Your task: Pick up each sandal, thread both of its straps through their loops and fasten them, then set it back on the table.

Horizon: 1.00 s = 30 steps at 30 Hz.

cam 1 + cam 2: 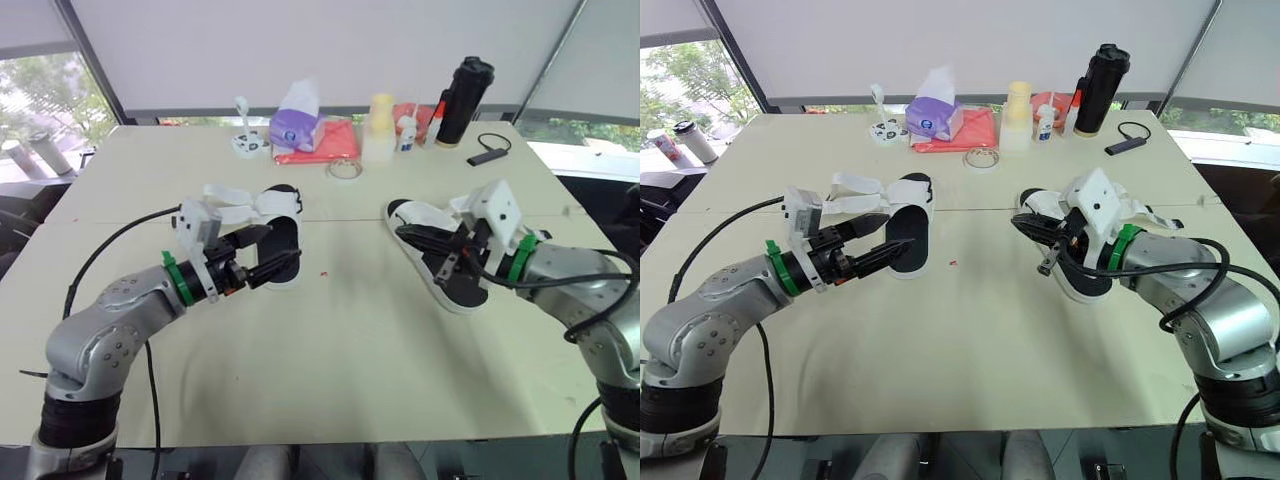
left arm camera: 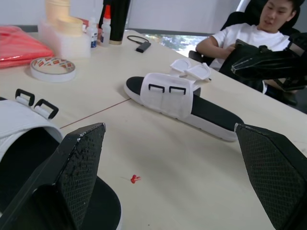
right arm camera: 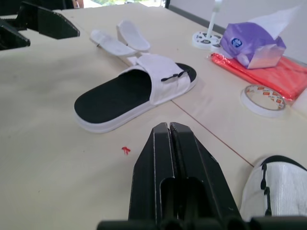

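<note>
The left sandal point(image 1: 278, 207) lies centre-left on the table point(image 1: 330, 340) with its two straps loose and splayed toward the frame's left edge, and the right sandal point(image 1: 464, 289) lies centre-right, its straps likewise undone and spread to the right. The left gripper point(image 1: 281, 243) sits over the left sandal's near end with its fingers wide apart, while the right gripper point(image 3: 169, 128), fingers pressed together and holding nothing, reaches across the right sandal. Along the top middle stand a tissue pack point(image 1: 297, 125), a tape roll point(image 1: 343, 168) and a black flask point(image 1: 463, 100).
</note>
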Each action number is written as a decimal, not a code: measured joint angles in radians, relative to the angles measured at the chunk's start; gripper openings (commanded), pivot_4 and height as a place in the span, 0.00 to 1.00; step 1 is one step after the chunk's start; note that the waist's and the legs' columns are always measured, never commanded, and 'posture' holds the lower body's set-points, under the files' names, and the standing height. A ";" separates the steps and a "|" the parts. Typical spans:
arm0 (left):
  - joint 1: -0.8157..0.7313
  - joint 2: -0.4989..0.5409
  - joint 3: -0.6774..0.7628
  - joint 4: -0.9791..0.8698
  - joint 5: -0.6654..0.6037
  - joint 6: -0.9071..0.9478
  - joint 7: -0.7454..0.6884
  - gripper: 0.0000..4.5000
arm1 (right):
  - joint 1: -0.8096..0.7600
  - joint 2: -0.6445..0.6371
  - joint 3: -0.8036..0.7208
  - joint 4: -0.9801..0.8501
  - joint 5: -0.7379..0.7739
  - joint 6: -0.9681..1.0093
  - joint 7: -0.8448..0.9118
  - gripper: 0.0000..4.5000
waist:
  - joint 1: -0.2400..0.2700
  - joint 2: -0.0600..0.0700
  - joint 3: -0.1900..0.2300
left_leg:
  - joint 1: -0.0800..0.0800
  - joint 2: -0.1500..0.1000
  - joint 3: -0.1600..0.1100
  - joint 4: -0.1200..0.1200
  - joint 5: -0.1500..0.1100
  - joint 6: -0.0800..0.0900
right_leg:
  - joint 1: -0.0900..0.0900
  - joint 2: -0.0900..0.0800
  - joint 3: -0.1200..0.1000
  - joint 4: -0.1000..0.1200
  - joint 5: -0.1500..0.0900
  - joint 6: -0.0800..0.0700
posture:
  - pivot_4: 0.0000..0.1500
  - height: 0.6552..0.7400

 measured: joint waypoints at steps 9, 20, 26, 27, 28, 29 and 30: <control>-0.005 -0.030 0.007 -0.001 -0.063 0.018 0.050 1.00 | 0.014 0.001 0.003 0.008 -0.023 -0.017 0.015 0.00 | -0.010 0.000 0.000 | 0.000 0.000 0.000 0.000 0.000 0.000 | 0.000 0.000 0.000 0.001 0.000 0.000 | 1.00 0.88; 0.027 -0.016 -0.023 -0.003 -0.027 0.016 0.041 1.00 | 0.055 0.000 -0.012 -0.003 -0.032 0.002 0.010 0.00 | -0.012 0.000 0.000 | 0.000 0.000 0.000 0.000 0.000 0.000 | 0.000 0.000 0.000 0.001 0.000 0.000 | 1.00 0.88; 0.005 -0.014 -0.057 0.004 0.008 0.008 0.008 1.00 | 0.091 0.000 -0.048 -0.032 -0.034 0.025 -0.023 0.00 | -0.013 0.000 0.000 | 0.000 0.000 0.000 0.001 0.000 0.000 | 0.001 0.000 0.000 0.001 0.000 0.000 | 1.00 0.88; -0.003 -0.015 -0.065 0.005 0.015 0.001 0.004 1.00 | 0.095 0.000 -0.052 -0.032 -0.040 0.025 -0.028 0.00 | -0.013 0.000 0.000 | 0.001 0.000 0.000 0.001 0.000 0.000 | 0.001 0.000 0.000 0.001 0.000 0.000 | 1.00 0.88; -0.006 -0.016 -0.071 0.007 0.023 -0.002 0.001 1.00 | 0.100 0.000 -0.055 -0.032 -0.047 0.026 -0.032 0.00 | -0.013 0.000 0.000 | 0.001 0.000 0.000 0.001 0.000 0.000 | 0.001 0.000 0.000 0.001 0.000 0.000 | 1.00 0.88; -0.006 -0.016 -0.076 0.010 0.026 -0.003 -0.001 1.00 | 0.104 -0.001 -0.056 -0.032 -0.053 0.026 -0.037 0.00 | -0.013 0.000 0.000 | 0.000 0.000 0.000 0.000 0.000 0.000 | 0.001 0.000 0.000 0.001 0.000 0.000 | 1.00 0.88; -0.006 -0.019 -0.080 0.015 0.032 -0.003 -0.003 1.00 | 0.109 -0.002 -0.056 -0.032 -0.061 0.025 -0.041 0.00 | -0.013 0.000 0.000 | 0.000 0.000 0.000 0.000 0.000 0.000 | 0.000 0.000 0.000 0.001 0.000 0.000 | 1.00 0.88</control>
